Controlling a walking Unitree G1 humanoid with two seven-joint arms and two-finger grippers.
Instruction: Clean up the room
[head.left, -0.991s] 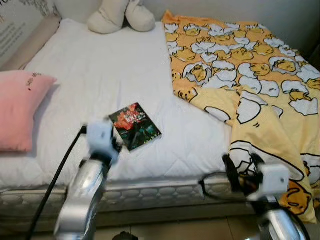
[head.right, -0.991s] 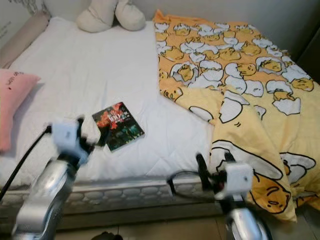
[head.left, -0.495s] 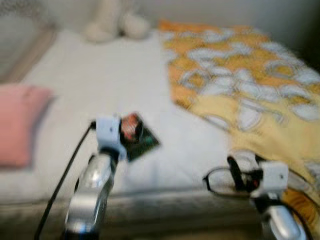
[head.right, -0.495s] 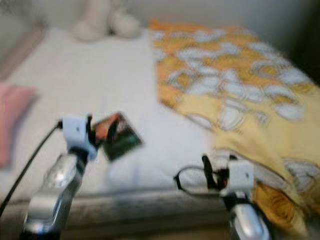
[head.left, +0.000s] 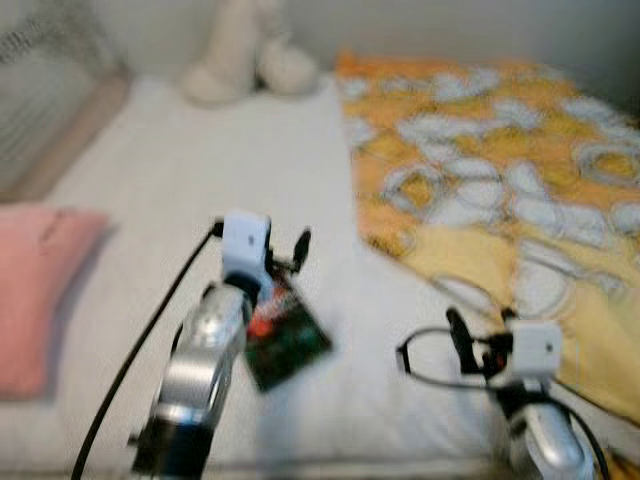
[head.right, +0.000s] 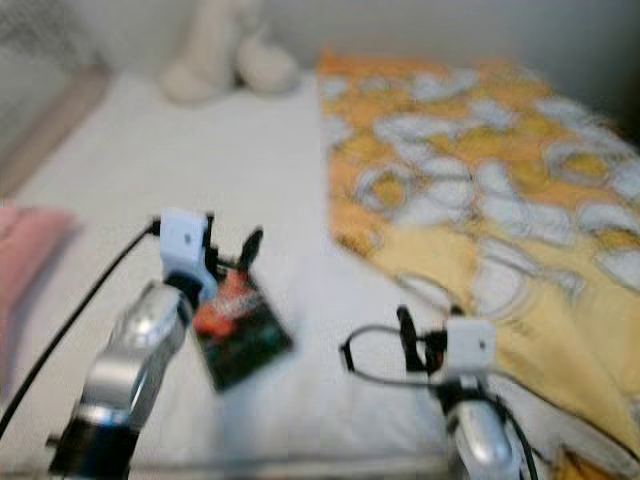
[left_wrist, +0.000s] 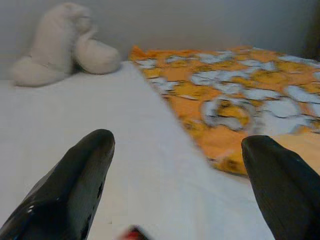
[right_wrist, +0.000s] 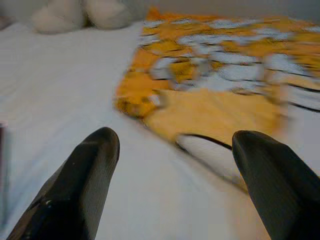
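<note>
A small book (head.left: 287, 342) with a dark red and green cover lies on the white mattress (head.left: 170, 170) near its front edge. My left gripper (head.left: 284, 254) hangs open just above the book's far end, with nothing between its fingers (left_wrist: 80, 175); a red scrap of the book (left_wrist: 133, 233) shows beneath them. My right gripper (head.left: 481, 335) is open too, low over the bed's front right beside the yellow blanket (head.left: 500, 170). Its fingers (right_wrist: 85, 170) point across the sheet toward the blanket (right_wrist: 210, 75). The pictures are blurred.
The yellow-orange blanket with an egg pattern covers the bed's right half. A cream plush toy (head.left: 245, 60) sits at the far end by the wall. A pink pillow (head.left: 35, 280) lies at the left edge. A black cable (head.left: 140, 350) runs along my left arm.
The camera has moved closer to the bed, so the whole picture shifted. My left arm has reached forward, from beside the book to over its far end. The book stays on the mattress.
</note>
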